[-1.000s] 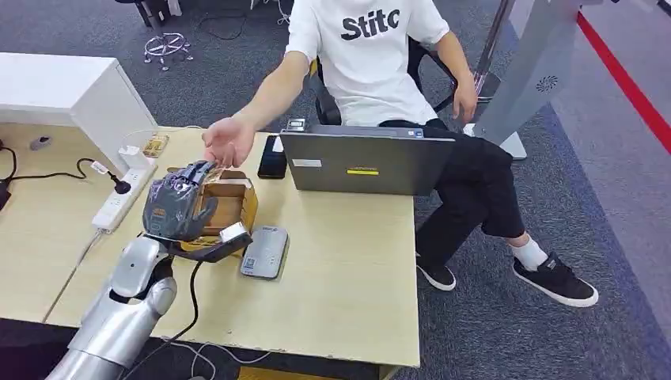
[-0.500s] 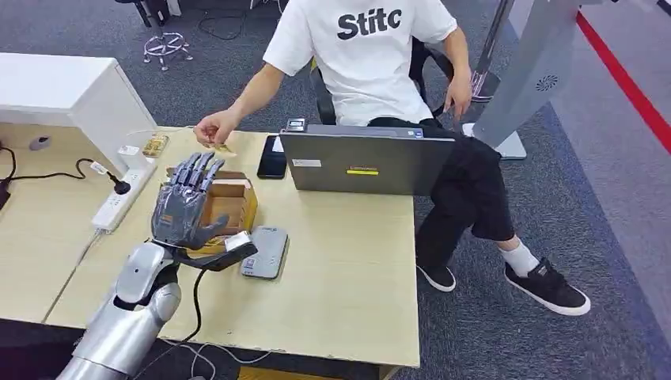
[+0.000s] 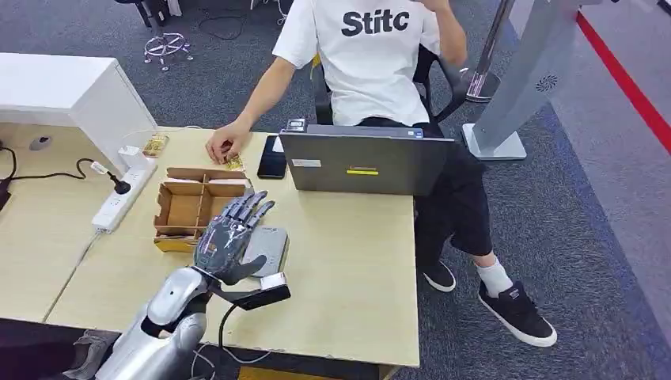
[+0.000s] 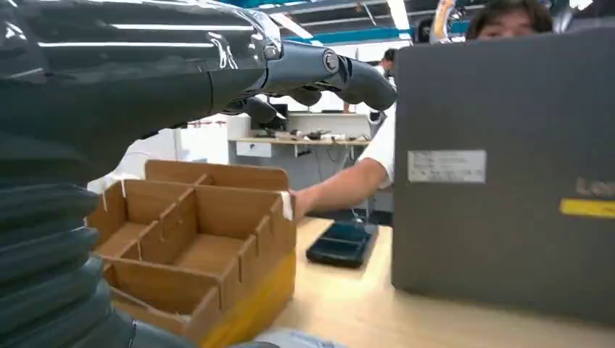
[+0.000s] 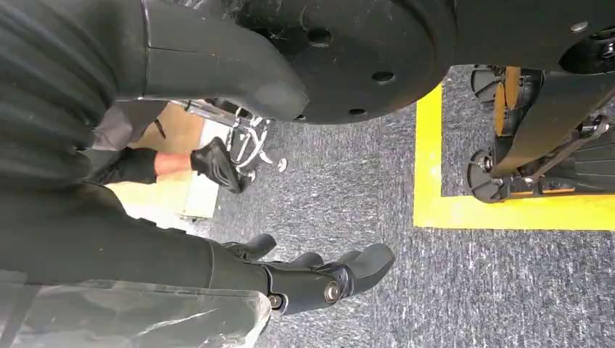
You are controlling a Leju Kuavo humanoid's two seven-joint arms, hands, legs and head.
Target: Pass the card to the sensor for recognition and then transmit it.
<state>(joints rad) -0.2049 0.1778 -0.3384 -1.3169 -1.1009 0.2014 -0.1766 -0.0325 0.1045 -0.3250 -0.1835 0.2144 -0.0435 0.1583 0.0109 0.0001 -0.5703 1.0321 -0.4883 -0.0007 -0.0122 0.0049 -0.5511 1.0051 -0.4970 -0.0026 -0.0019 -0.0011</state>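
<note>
The card (image 3: 233,164) is pinned to the bench (image 3: 348,261) under a person's hand (image 3: 225,147), just beyond the far edge of the cardboard tray (image 3: 194,207) and well apart from the left robot hand (image 3: 230,234). That robot hand is held empty, fingers spread, over the grey sensor (image 3: 267,248). The right robot hand (image 5: 319,279) is seen hanging over carpet, fingers loosely apart, holding nothing.
</note>
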